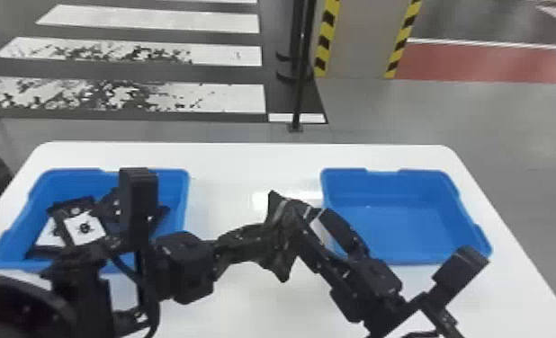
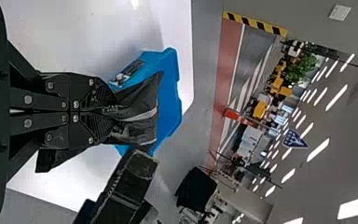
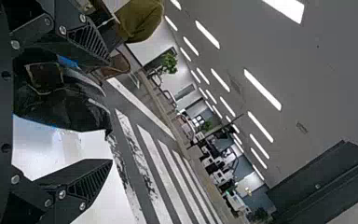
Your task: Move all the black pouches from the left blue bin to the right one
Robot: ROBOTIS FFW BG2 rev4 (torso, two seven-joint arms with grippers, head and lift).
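"Where's that black pouch [image 1: 282, 251]?"
"Above the tabletop [image 1: 245, 175], between its left and right edges. Left gripper [image 1: 263, 236]'s pinching it."
"And the right gripper [image 1: 312, 224]?"
"Fingers spread wide around it."

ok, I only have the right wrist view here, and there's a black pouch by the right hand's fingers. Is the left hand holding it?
Observer: Yes. In the left wrist view, the left hand is shut on the pouch.
Operator: Where is that relative to the bins?
Observer: In the head view it is above the white table, in the gap between the left blue bin and the right blue bin.
Operator: Anything left at the source?
Observer: Yes. The head view has more black pouches piled in the left bin, with white panels showing.
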